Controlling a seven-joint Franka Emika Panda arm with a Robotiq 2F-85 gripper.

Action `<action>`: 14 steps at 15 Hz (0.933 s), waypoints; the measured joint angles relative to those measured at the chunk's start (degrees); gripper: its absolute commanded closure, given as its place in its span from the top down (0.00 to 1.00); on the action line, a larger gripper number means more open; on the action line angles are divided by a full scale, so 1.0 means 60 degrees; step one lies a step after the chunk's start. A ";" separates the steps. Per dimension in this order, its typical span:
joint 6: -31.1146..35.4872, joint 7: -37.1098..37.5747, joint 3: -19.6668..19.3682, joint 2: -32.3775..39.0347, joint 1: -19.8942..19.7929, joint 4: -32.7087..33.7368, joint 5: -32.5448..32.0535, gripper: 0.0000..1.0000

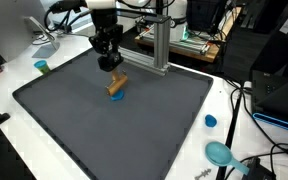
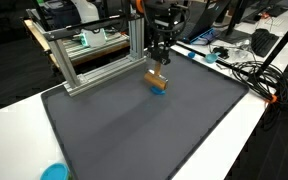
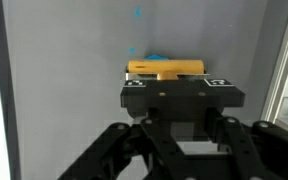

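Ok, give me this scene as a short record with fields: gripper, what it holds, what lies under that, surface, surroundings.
gripper: gripper shut on the wooden piece, pointing down over the mat
held thing: wooden piece, tan, tilted in an exterior view
under it: blue piece, touching the wooden piece's lower end
surface: dark grey mat on a white table
surroundings: aluminium frame at the mat's far edge; blue cap on the table beside the mat

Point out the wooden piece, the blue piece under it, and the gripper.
wooden piece point(image 1: 118, 84), exterior view, on its tan side face.
blue piece point(image 2: 159, 90), exterior view, on its visible edge below the wooden piece.
gripper point(image 1: 110, 64), exterior view, between its fingertips, just above the wooden piece.
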 measured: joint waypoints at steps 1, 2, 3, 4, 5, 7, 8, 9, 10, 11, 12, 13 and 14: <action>0.0009 -0.0011 0.0000 0.0072 0.0000 0.0000 0.0080 0.22; 0.0051 -0.0031 0.0000 0.0136 -0.0001 0.0001 0.0169 0.22; 0.0109 -0.0041 0.0005 0.0187 -0.0001 0.0002 0.0241 0.22; 0.0163 -0.0045 0.0011 0.0224 -0.0001 0.0003 0.0275 0.22; 0.0212 -0.0045 0.0022 0.0250 0.0000 0.0005 0.0279 0.22; 0.0296 -0.0045 0.0054 0.0262 0.0002 0.0018 0.0279 0.22; 0.0312 -0.0045 0.0078 0.0262 0.0004 0.0042 0.0279 0.22; 0.0323 -0.0045 0.0101 0.0262 0.0007 0.0064 0.0279 0.22; 0.0350 -0.0045 0.0118 0.0262 0.0009 0.0073 0.0279 0.22; 0.0382 -0.0045 0.0127 0.0267 0.0009 0.0076 0.0279 0.47; 0.0384 -0.0038 0.0127 0.0278 0.0009 0.0069 0.0279 0.22; 0.0384 -0.0035 0.0127 0.0301 0.0009 0.0057 0.0278 0.22; 0.0384 -0.0035 0.0127 0.0330 0.0009 0.0052 0.0278 0.22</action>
